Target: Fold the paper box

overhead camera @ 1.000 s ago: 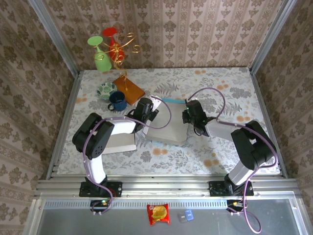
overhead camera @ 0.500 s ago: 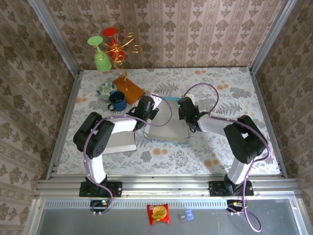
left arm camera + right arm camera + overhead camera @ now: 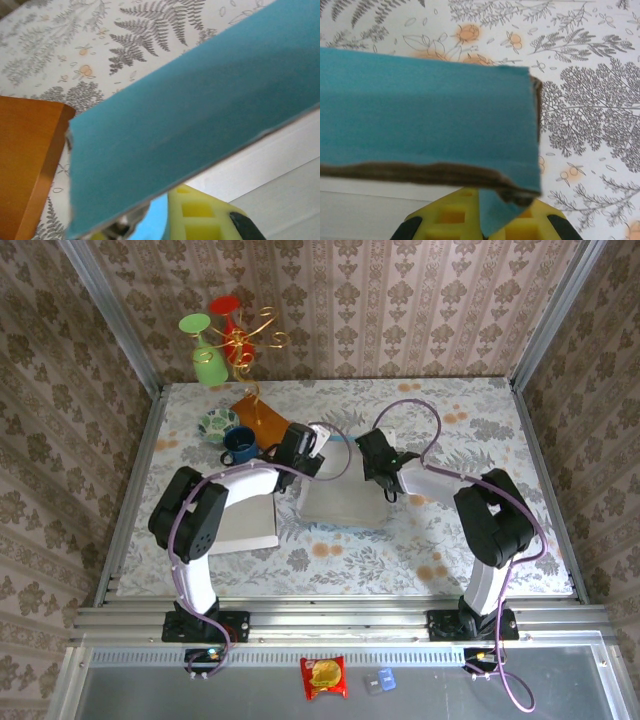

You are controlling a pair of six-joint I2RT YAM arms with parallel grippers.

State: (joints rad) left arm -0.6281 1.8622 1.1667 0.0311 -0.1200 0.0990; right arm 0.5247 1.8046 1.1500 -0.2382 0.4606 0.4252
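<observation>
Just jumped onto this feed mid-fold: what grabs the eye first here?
Both arms meet at the paper box in the middle of the table, the left claw and right claw each pinched shut on its far edge. In the wrist views its blue flap looms close above the yellow fingers. At the far left corner, red and green glasses sit on a gold wire rack.

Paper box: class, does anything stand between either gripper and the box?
Nothing visible does. The left gripper and right gripper are each shut on the blue far flap of the paper box; the mug and wooden block sit off to its left.
</observation>
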